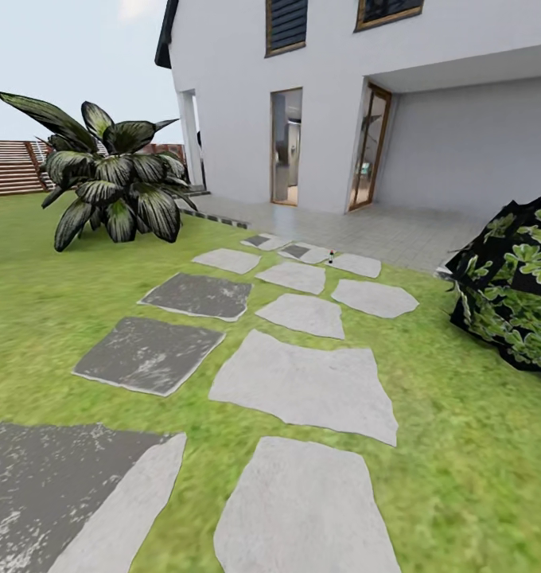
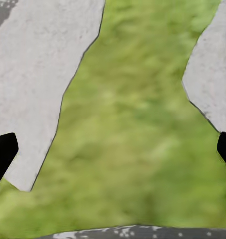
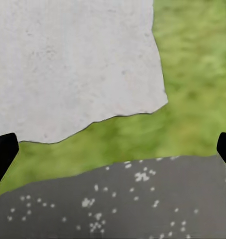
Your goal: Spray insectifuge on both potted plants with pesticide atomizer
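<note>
Grass point(image 1: 477, 446), a mottled green lawn, covers the ground, crossed by a path of flat irregular stepping stones. Nearest the camera in the head view lie a pale grey slab point(image 1: 306, 509) with a rough matte face and, to its left, a darker charcoal slab point(image 1: 40, 477) flecked with white. Beyond them a broad light stone point(image 1: 306, 386) sits beside a dark, roughly square one point(image 1: 147, 354), and the path narrows away through smaller pale pieces.

In the left wrist view the left hand point(image 2: 113, 149) shows as two black fingertips at the picture's edges, spread wide with nothing between them, over blurred grass flanked by two pale stones. The right hand point(image 3: 113, 149) is likewise released, its dark tips far apart above a light slab, a strip of grass and a speckled charcoal slab.

At the right of the head view stands a dark blocky shrub point(image 1: 513, 290) patterned with bright green leaves. To the left, farther back, a big plant point(image 1: 115, 179) spreads broad, pointed, dark striped leaves. Far down the path, on one of the last small stones, a tiny dark object with a speck of red is probably the pesticide atomizer point(image 1: 331, 256); it is too small to read any label. Behind it lies a paved grey terrace point(image 1: 382, 227), then a white house point(image 1: 342, 87) with tall wood-framed glass doors. A horizontal wooden slat fence point(image 1: 12, 167) closes the far left.
</note>
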